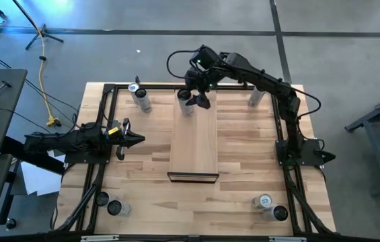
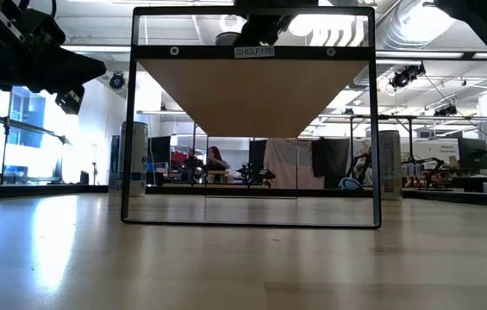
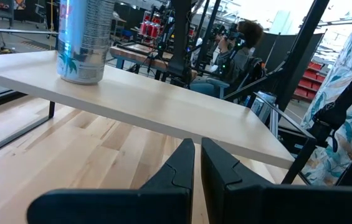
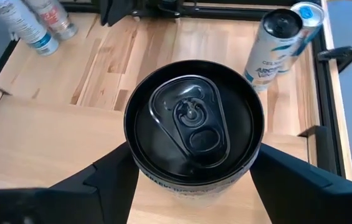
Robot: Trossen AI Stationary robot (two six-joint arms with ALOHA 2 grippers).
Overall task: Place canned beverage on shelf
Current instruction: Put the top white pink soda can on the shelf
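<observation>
Can stands upright on the shelf at its far end, directly between the right gripper fingers, which flank it, grip uncertain. Left gripper waits beside the shelf, clenched.

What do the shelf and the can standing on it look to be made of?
Shelf: pale smooth wood, likely laminate or veneer, showing faint even grain and a matte face. Can: metal, probably aluminium, with a glossy black pull-tab lid and a shiny printed wall.
</observation>
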